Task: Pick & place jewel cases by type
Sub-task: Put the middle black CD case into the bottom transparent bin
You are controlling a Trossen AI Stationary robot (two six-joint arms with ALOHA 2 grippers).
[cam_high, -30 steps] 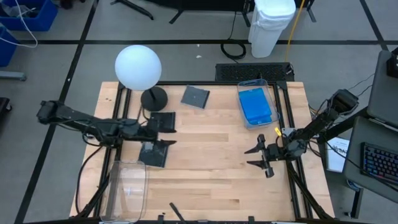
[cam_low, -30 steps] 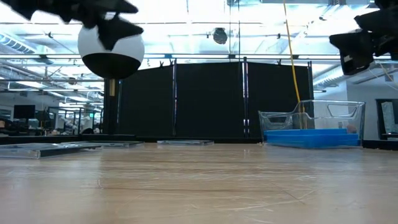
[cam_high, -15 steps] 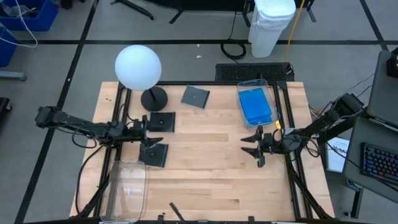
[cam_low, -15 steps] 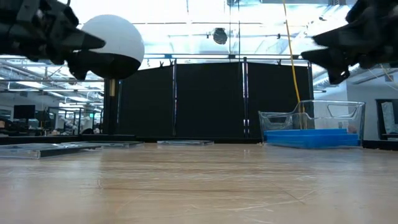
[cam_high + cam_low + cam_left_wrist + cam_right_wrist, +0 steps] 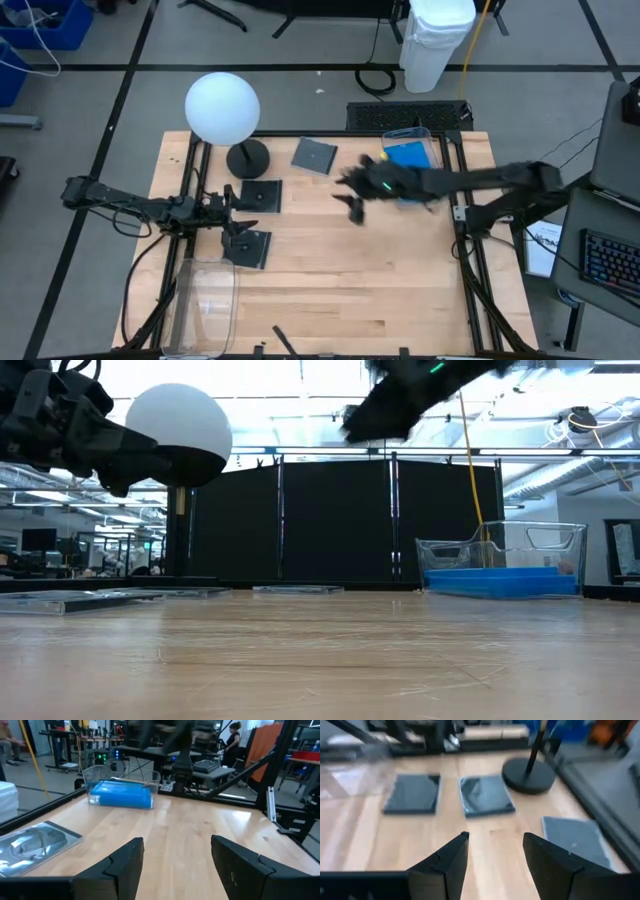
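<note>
Left gripper (image 5: 237,212) open, empty, between two dark cases (image 5: 262,194) (image 5: 249,248) | right gripper (image 5: 352,196) open, empty, mid-table | third dark case (image 5: 314,155) behind | blue cases (image 5: 411,168) in bin (image 5: 428,134)

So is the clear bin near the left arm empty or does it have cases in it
Empty: the clear bin shows only bare wood through it.

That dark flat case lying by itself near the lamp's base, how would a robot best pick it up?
Probably from above, fingers over two opposite edges of the lone dark case. It lies flat and turned at an angle to the table, clear of the lamp base, so the gripper would have to rotate to match.
</note>
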